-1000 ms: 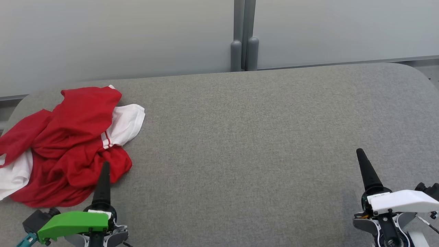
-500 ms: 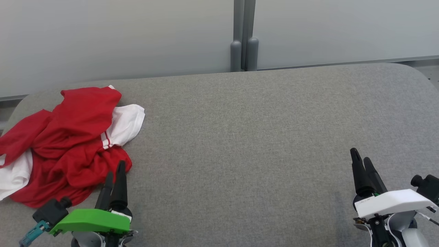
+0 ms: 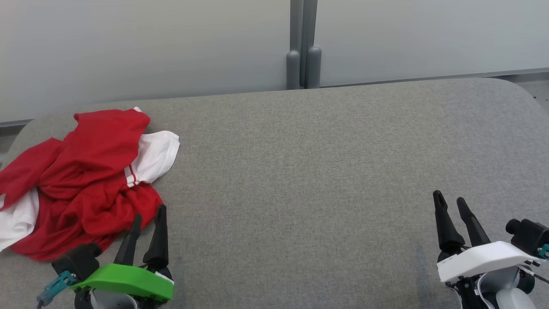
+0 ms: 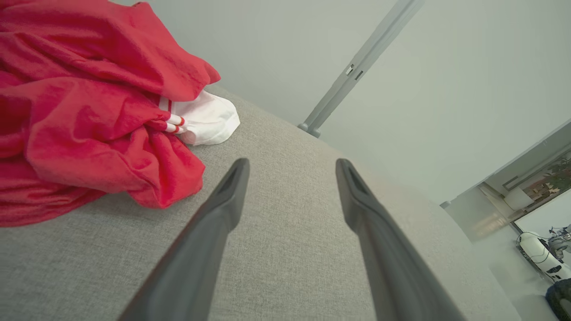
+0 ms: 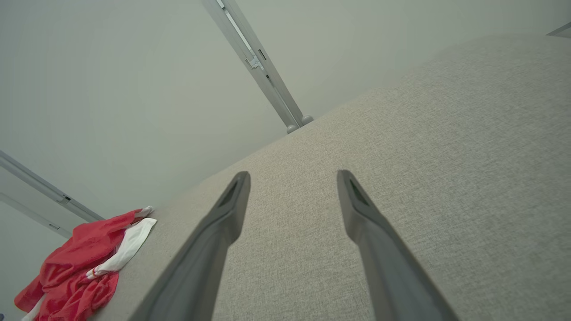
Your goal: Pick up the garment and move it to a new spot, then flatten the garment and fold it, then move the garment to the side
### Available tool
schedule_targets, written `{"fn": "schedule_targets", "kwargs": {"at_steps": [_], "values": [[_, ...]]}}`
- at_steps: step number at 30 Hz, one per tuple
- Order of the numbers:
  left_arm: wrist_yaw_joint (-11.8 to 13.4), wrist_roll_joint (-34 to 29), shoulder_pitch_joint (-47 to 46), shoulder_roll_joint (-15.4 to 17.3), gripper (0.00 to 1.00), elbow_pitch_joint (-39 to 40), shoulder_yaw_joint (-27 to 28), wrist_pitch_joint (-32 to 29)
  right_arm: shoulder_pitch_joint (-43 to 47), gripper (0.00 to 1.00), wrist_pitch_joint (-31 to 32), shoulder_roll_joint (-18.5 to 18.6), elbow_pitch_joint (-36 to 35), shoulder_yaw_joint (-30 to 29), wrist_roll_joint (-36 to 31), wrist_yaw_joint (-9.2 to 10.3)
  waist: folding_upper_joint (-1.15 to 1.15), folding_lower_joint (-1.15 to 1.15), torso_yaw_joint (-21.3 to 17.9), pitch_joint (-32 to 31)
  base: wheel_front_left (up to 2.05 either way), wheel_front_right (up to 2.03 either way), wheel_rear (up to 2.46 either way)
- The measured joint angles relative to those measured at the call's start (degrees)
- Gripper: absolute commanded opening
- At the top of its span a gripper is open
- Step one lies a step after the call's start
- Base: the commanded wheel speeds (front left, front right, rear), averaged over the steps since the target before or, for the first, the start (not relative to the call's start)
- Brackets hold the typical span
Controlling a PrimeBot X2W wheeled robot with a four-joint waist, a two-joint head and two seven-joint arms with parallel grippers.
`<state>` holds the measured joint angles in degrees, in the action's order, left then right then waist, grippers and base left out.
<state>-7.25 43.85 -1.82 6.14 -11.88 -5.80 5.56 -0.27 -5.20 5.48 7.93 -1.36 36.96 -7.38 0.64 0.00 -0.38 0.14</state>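
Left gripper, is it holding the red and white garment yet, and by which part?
Nothing is held. The left gripper stands open and empty beside the near edge of the crumpled garment; the right gripper is open over the grey padded surface.

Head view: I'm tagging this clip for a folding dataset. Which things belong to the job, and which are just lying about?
Job: garment, crumpled at the table's left; table; left gripper, open; right gripper, open.
Lying about: wall panels; grey post behind the table.
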Motion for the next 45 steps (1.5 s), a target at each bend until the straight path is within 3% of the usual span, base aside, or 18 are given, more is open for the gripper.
{"fn": "schedule_targets", "kwargs": {"at_steps": [24, 45], "values": [[-0.1, -15.1, 2.1, 0.5, 1.00, -0.6, -0.9, 3.7, 2.4, 1.00, -3.9, 1.6, -0.1, 1.0, -13.2, -0.01, 0.00, 0.00, -0.3, -0.2, 0.00, 0.00, 0.00], [-0.1, -23.9, 3.8, -0.1, 1.00, -3.4, -0.3, 6.4, 3.5, 1.00, -6.6, 1.5, 1.5, -0.6, -22.0, -0.09, 0.00, 0.00, -1.3, -0.6, 0.00, 0.00, 0.00]]}}
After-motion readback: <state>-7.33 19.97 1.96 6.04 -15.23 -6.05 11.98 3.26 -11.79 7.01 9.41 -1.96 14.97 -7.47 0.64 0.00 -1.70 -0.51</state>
